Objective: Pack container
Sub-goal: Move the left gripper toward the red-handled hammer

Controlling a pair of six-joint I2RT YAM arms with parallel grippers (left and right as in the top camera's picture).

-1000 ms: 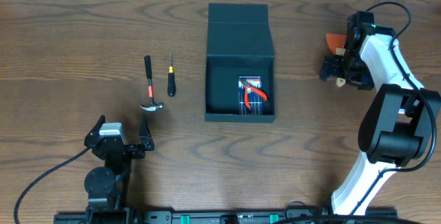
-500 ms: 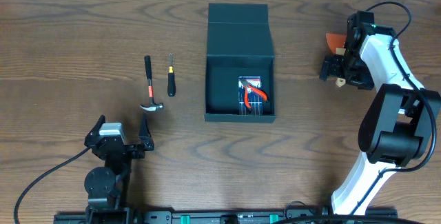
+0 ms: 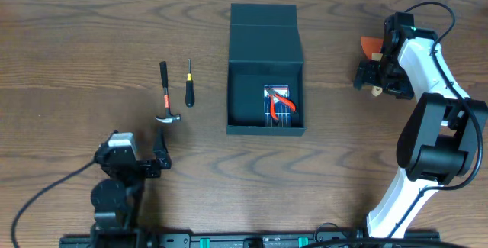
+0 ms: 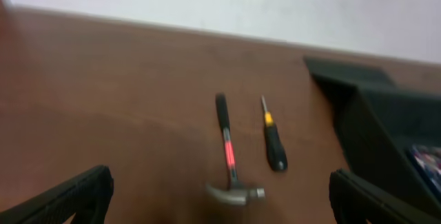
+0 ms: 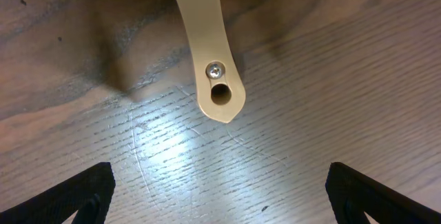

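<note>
The container [image 3: 266,49] is a dark box in the middle of the table, its lid flap folded back; it also shows at the right edge of the left wrist view [image 4: 386,134]. Red-handled pliers [image 3: 280,103] lie inside it. A hammer [image 3: 165,94] and a small screwdriver [image 3: 189,85] lie left of it, and both show in the left wrist view, hammer [image 4: 227,155] and screwdriver [image 4: 273,145]. My left gripper [image 3: 131,151] is open and empty, short of the hammer head [image 4: 220,210]. My right gripper [image 3: 375,78] is open [image 5: 220,196] just above the table by a beige tool handle [image 5: 210,52].
An orange part [image 3: 371,46] of the beige-handled tool shows beside the right gripper at the far right. Bare wood lies between the container and both arms.
The left arm has shifted slightly at the front left, and its view is blurred by motion. The right arm, the container and the tools have not moved.
</note>
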